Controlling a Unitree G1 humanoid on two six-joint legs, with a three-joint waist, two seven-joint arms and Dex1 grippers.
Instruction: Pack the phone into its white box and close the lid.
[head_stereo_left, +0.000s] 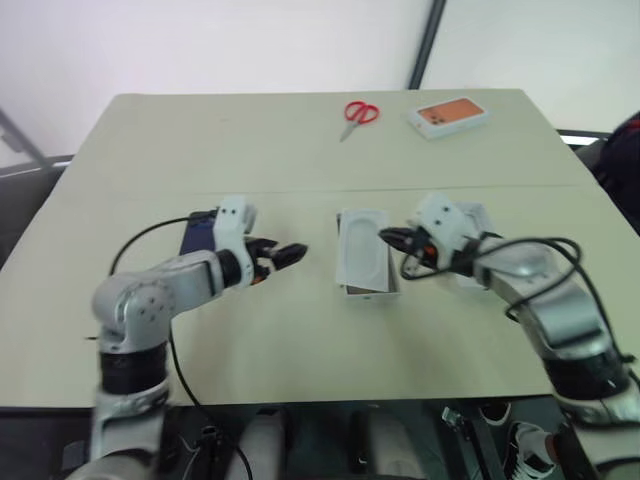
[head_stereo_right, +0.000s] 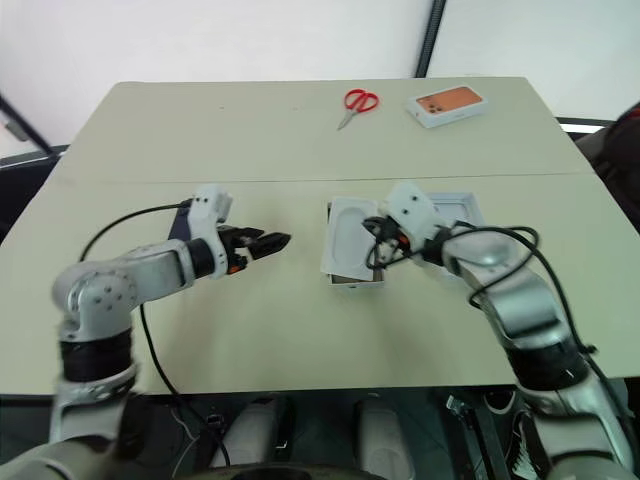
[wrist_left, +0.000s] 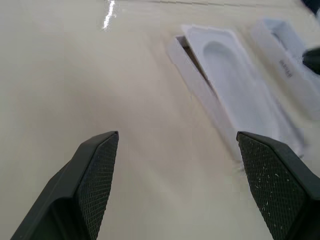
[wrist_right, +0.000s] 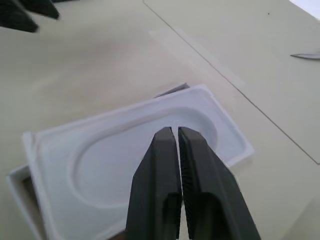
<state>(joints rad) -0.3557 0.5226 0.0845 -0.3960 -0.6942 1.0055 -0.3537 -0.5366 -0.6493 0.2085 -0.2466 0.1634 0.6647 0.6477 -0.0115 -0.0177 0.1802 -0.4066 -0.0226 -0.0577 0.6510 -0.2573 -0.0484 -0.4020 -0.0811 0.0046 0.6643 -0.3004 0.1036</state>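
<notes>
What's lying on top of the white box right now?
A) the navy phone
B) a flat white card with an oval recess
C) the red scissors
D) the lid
B: the flat white card with an oval recess rests askew on the white box, whose wall edge peeks out beside it; the phone lies behind the left arm, the scissors at the table's far side, the lid beside the box.

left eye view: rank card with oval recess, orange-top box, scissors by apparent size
1. Card with oval recess, clearly largest, though it is also nearest the camera.
2. Orange-top box.
3. Scissors. Box and scissors sit at the far edge, and the box looks clearly larger.
</notes>
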